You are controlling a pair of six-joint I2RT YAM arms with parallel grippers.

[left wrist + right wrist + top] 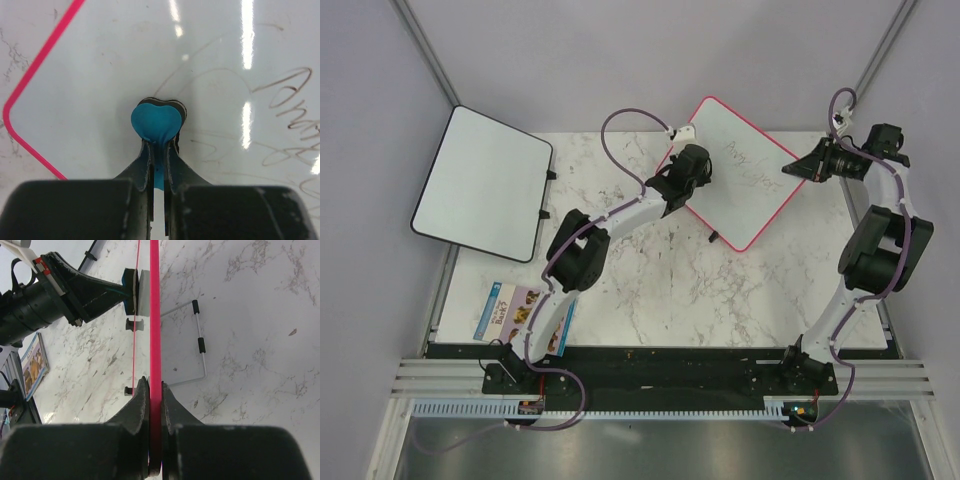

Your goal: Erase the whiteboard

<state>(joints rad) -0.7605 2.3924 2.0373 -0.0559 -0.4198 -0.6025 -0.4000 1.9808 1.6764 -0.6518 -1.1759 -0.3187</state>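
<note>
Right gripper clamped the whiteboard, left gripper the blue eraser (pressed against it). I feared hard strokes wrenching the board free.

The middle and near right of the bench are free. At the far edge the tilted whiteboard blocks the way; the left claw holds a blue eraser against it, and the right claw is clamped on its edge. A black-framed board covers the far left corner.
</note>
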